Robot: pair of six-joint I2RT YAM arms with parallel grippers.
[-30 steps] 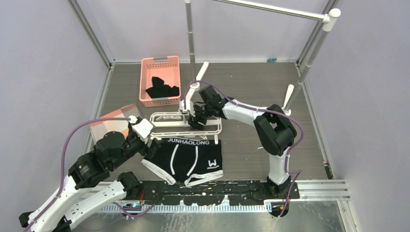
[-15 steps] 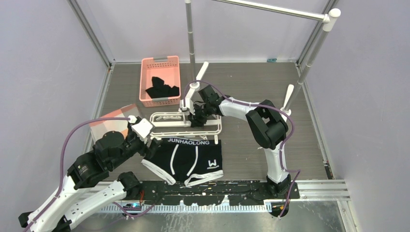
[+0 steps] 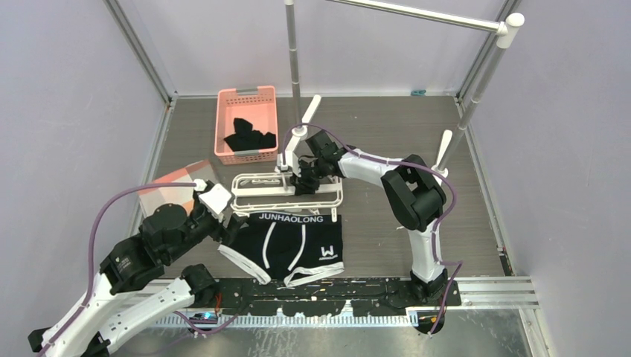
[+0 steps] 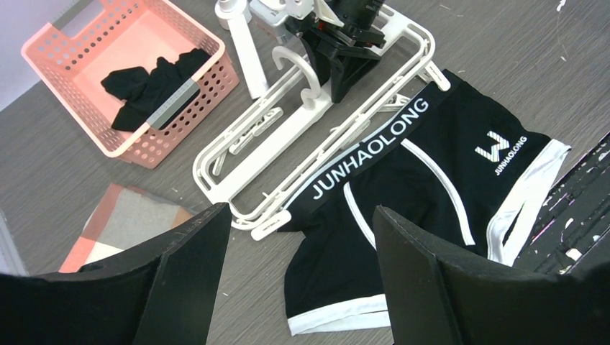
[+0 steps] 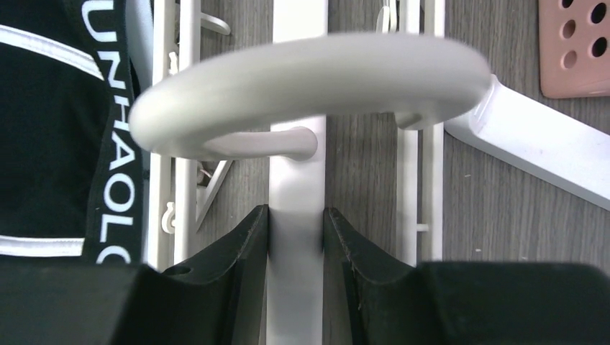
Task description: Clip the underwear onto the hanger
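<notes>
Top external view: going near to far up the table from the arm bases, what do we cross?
underwear → hanger → pink basket

The underwear (image 3: 294, 249) is black with white piping, white JUNHAOLONG lettering and a white W logo. The hanger (image 3: 253, 195) is plain white. The perforated basket (image 3: 222, 126) is pink, its garments (image 3: 249, 138) black. The table (image 3: 387, 149) is grey wood-grain. My left claw (image 4: 298, 215) and right claw (image 5: 295, 219) are black.
</notes>
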